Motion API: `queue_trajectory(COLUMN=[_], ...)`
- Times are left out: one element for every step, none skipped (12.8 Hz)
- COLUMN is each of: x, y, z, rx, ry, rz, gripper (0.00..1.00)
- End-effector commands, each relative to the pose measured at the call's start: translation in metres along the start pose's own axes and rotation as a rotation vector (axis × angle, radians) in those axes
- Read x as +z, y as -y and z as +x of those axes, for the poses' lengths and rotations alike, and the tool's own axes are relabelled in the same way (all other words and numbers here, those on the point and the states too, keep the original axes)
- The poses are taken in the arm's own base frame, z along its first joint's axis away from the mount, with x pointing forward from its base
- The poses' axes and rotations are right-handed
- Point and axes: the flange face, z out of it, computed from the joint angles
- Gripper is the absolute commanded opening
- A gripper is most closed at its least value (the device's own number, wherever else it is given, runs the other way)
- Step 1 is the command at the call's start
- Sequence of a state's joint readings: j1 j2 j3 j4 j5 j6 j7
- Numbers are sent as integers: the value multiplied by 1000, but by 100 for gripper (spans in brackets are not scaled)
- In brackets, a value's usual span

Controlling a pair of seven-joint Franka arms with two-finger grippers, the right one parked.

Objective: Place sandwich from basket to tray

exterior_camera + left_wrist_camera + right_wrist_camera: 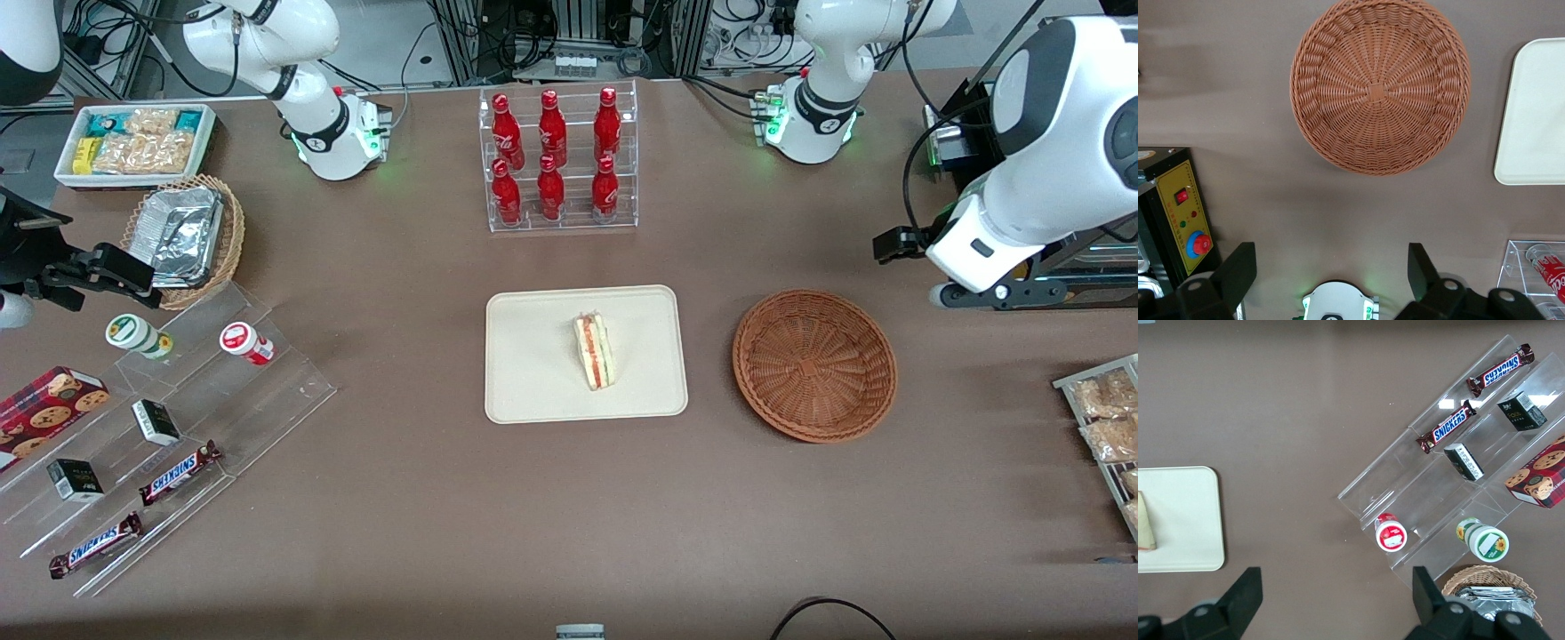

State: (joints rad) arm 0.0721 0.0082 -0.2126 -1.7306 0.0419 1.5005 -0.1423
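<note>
Pale cream bread with red, orange and green stripes at the cut edge: that's the sandwich, and from my remote seat I can see it lying on the cream-beige tray, a bit toward the basket side of the tray's middle, with its filling edge facing the working arm's end of the table. The reddish-brown wicker basket sits beside the tray toward the working arm's end, apart from it with a strip of brown table between them, and I see nothing in it. The gripper is nowhere near the sandwich; it hangs well above the table, farther from the front camera than the basket, up near the working arm's white base. In the wrist view its two black fingers are spread wide apart with nothing between them, so it's released and carrying nothing, looking down on the basket's woven floor with a corner of the tray showing beside it. So tray and sandwich are well apart from the gripper, with the basket between them. Farther from the front camera than the tray stands a clear rack of red bottles. Toward the parked arm's end there's a clear stepped stand with Snickers bars and small jars.
</note>
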Motion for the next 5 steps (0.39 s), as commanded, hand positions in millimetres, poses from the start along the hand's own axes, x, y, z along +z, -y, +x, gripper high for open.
queue_trajectory(x=[-24,-26,-32,-43,-48], y=[10,19,22,25,31], z=[-13,-14,-15,-16,-17], rx=[40,46,41,36,25], ry=[-32,-28,-37,-53,-51], rz=[10,9,8,5,2], gripper=[100,100,100,100,100])
